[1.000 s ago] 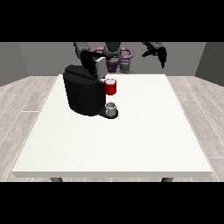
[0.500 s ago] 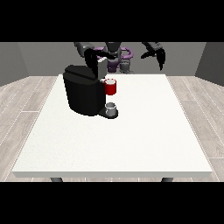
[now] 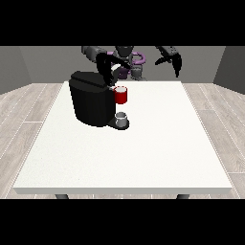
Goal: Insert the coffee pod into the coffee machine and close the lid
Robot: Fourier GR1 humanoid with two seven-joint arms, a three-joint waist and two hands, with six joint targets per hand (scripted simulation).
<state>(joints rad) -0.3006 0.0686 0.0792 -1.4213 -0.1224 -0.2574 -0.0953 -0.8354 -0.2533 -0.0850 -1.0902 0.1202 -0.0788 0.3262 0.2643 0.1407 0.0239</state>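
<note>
The black coffee machine (image 3: 91,103) stands on the left half of the white table (image 3: 158,143). Its red brew head (image 3: 121,95) faces right, with a small grey cup (image 3: 121,119) under it. The hand at the view's left (image 3: 106,64) hovers just above the machine's back right corner, fingers against the raised whitish lid, holding no pod. The hand at the view's right (image 3: 174,59) hangs raised over the table's far edge, fingers relaxed and pointing down, holding nothing.
The robot's torso (image 3: 127,60) is behind the table's far edge. Wood-look floor surrounds the table. Bare tabletop stretches to the right of and in front of the machine.
The hand at the view's left has shifted slightly right against the machine's raised lid. The other hand has barely moved.
</note>
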